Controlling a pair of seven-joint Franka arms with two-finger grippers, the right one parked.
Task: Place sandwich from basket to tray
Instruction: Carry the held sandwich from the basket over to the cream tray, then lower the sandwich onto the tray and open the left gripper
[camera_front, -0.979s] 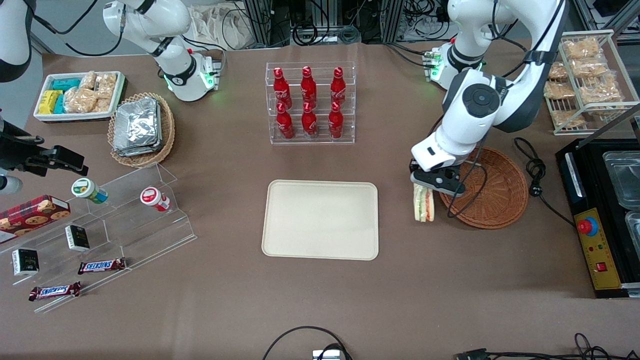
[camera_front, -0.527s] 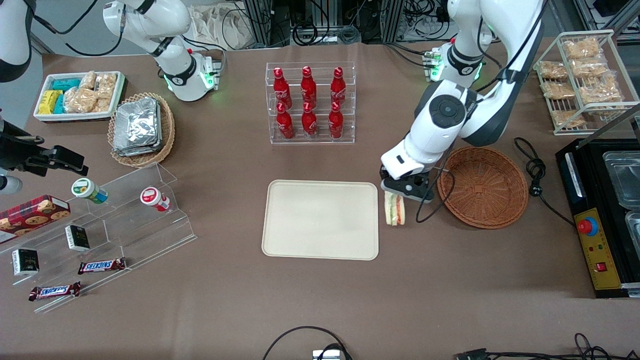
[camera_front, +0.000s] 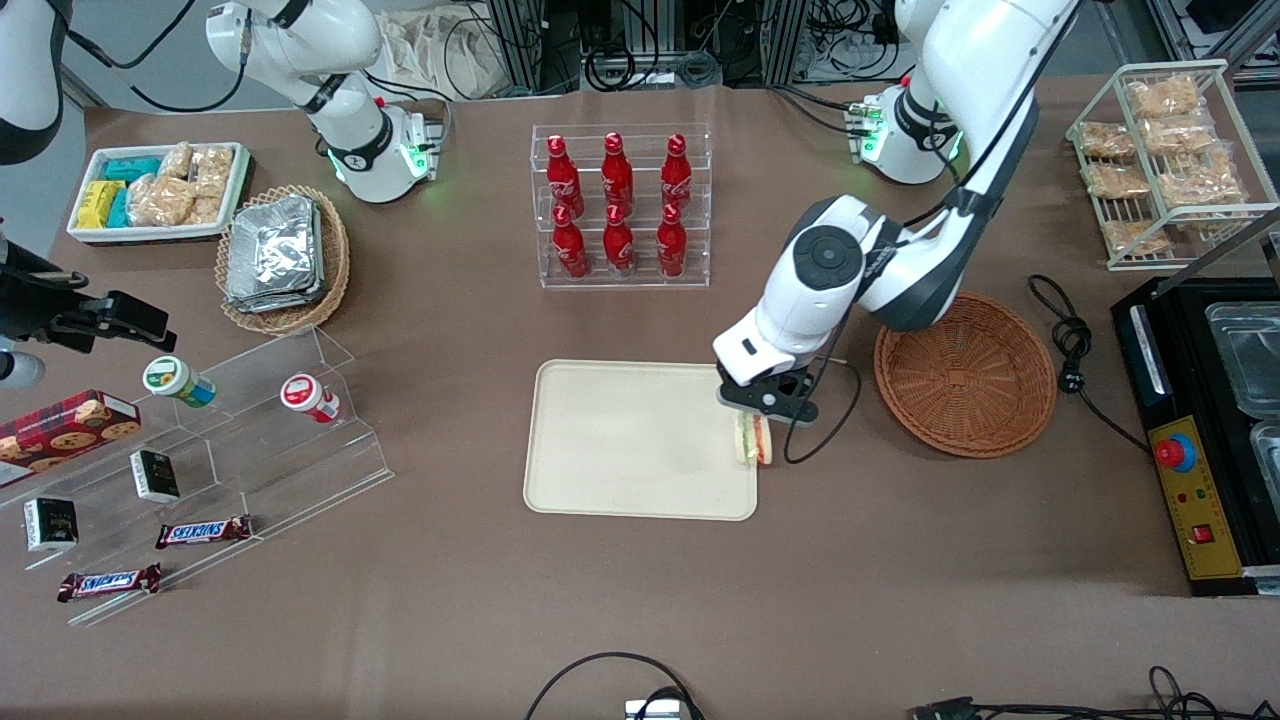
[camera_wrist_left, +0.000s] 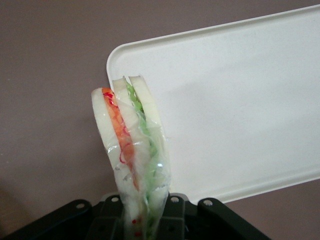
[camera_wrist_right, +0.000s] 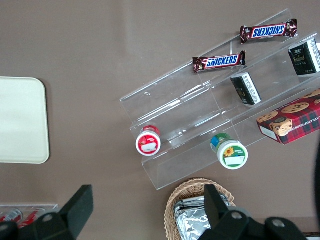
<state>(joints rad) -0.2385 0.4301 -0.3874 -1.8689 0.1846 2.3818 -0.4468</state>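
My left gripper (camera_front: 757, 418) is shut on the sandwich (camera_front: 752, 440), a wrapped wedge of white bread with orange, red and green layers. It hangs upright over the edge of the cream tray (camera_front: 620, 440) that faces the reddish-brown wicker basket (camera_front: 975, 385). The basket stands beside the tray toward the working arm's end and holds nothing I can see. In the left wrist view the sandwich (camera_wrist_left: 131, 150) stands out from between the black fingers (camera_wrist_left: 172, 217), above a rounded corner of the tray (camera_wrist_left: 240, 110).
A clear rack of red bottles (camera_front: 620, 205) stands farther from the front camera than the tray. A black cable (camera_front: 1075, 350) and a black machine (camera_front: 1200, 430) lie past the basket. Acrylic shelves with snacks (camera_front: 200, 440) sit toward the parked arm's end.
My gripper has carried the sandwich away from the basket's rim, across the bare table, to the tray's near edge. The basket and tray stayed put.
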